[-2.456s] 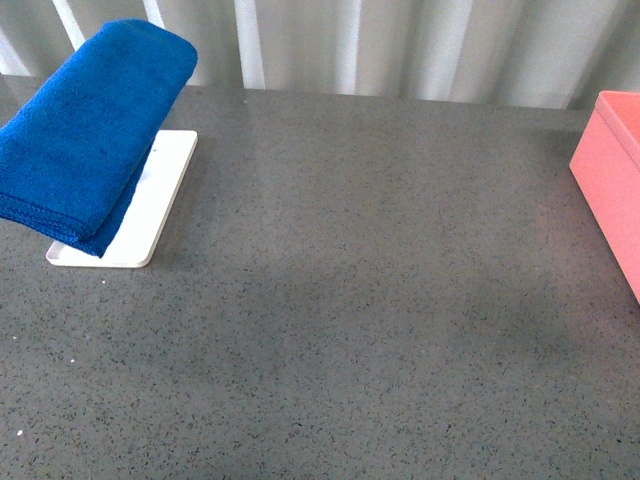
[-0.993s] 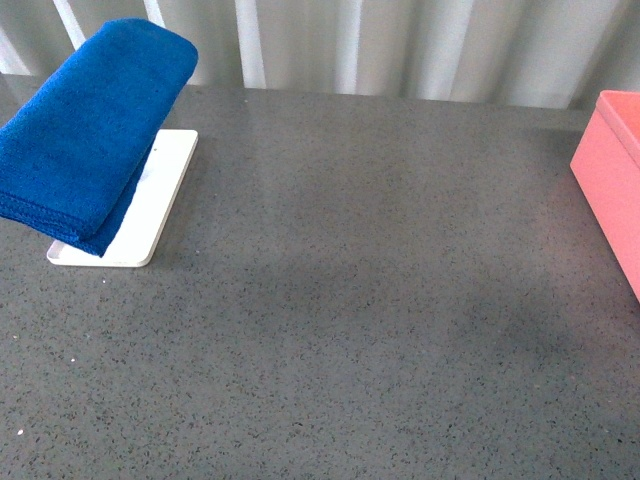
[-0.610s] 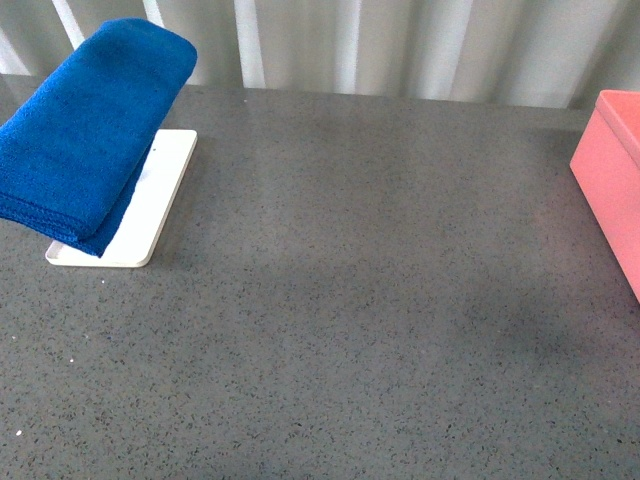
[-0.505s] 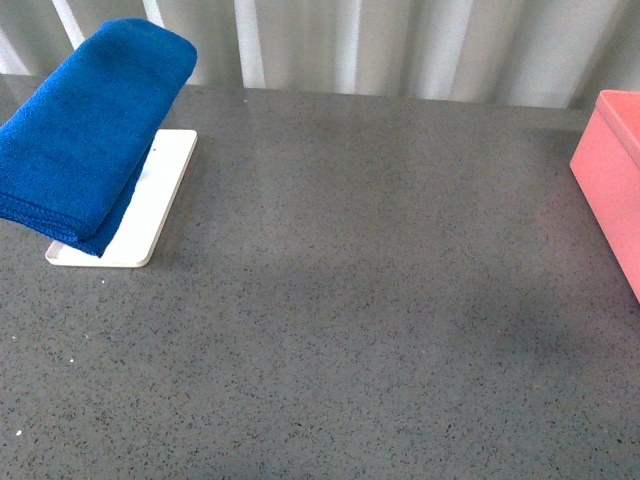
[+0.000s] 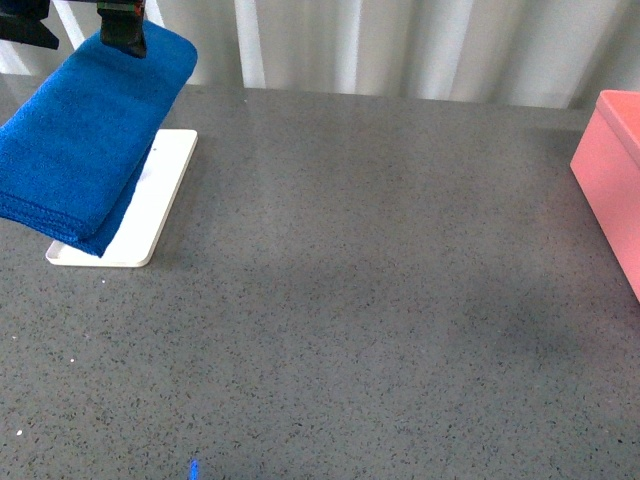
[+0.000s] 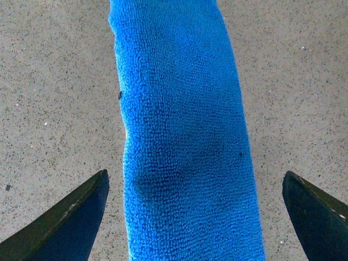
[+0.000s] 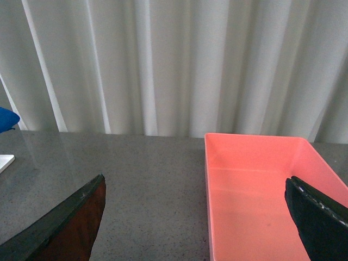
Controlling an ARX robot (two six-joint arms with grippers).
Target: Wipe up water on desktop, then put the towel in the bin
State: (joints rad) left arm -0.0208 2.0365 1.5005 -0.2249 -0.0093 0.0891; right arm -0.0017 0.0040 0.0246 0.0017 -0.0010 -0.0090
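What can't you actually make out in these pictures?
Water: no puddle stands out on the speckled desktop in any view.
Bin: cut off by the front view's right edge and the right wrist view's bottom edge.
White tray: mostly covered by the towel in the front view.
Left claw: only two tips show; the front view's top edge cuts off the rest.

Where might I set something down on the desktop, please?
The wide middle of the desktop, between the white tray and the bin, is bare, as is the near strip. The far left is crowded: the towel lies over the tray, the open left claw above it.
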